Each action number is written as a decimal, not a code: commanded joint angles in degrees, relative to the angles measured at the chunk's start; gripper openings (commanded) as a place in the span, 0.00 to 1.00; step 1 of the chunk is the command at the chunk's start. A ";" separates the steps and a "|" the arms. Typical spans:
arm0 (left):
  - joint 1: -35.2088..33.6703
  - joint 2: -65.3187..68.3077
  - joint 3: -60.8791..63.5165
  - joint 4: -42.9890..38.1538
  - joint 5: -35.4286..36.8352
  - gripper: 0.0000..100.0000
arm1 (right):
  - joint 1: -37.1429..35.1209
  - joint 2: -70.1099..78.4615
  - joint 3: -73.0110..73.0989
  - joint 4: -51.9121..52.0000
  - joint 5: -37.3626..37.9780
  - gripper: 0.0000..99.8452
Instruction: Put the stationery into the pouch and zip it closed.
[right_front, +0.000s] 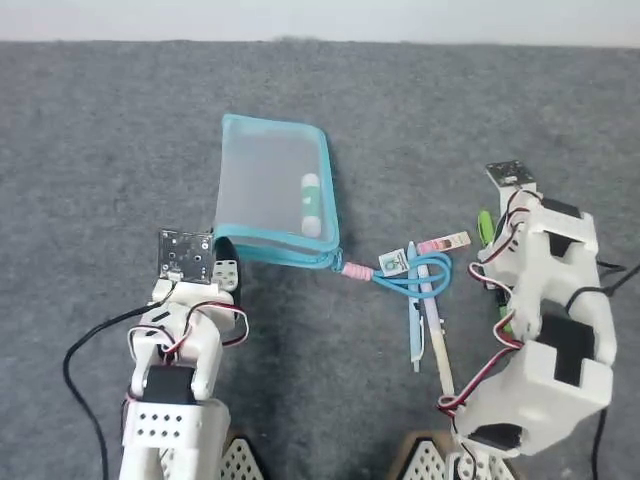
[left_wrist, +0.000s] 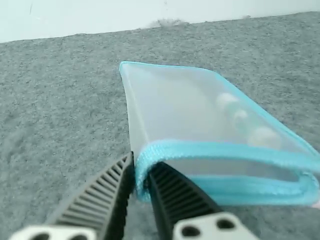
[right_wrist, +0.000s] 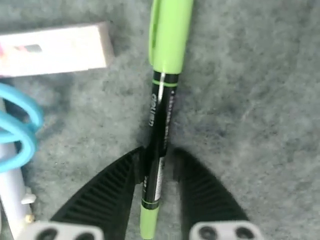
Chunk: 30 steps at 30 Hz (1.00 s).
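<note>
High view: pouch (right_front: 270, 185) pinched at one corner, green pen (right_wrist: 162, 75) straddled

Lying at 11 o'clock of the table's (right_front: 100, 120) centre, translucent with teal trim, a white-and-green stick (right_front: 310, 205) inside. Clamped tight at its 7 o'clock corner by the left gripper (left_wrist: 141, 182), teal hem squeezed between both fingers. Trailing from its 5 o'clock corner toward 3 o'clock: pink zip pull (right_front: 355, 270), then blue cord loop (right_front: 428, 277). Crossing that loop and pointing to 6 o'clock: blue pen (right_front: 413, 325) and white pen (right_front: 437, 345). At the loop's 1 o'clock: pink-and-white box (right_front: 443, 242), with the green pen at its 3 o'clock. Right gripper (right_wrist: 157, 175) set astride that pen, fingers slightly apart, one touching the barrel, the other just clear.
</note>
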 joint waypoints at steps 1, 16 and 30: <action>-0.62 -1.05 -3.56 0.35 1.05 0.01 | 0.66 0.13 1.41 1.98 0.35 0.01; 3.69 -0.70 -1.80 -3.78 1.05 0.01 | -17.19 -42.77 0.88 26.42 0.18 0.01; 3.78 -0.70 -1.98 -3.78 1.14 0.01 | -52.18 -44.97 0.35 31.60 -8.35 0.01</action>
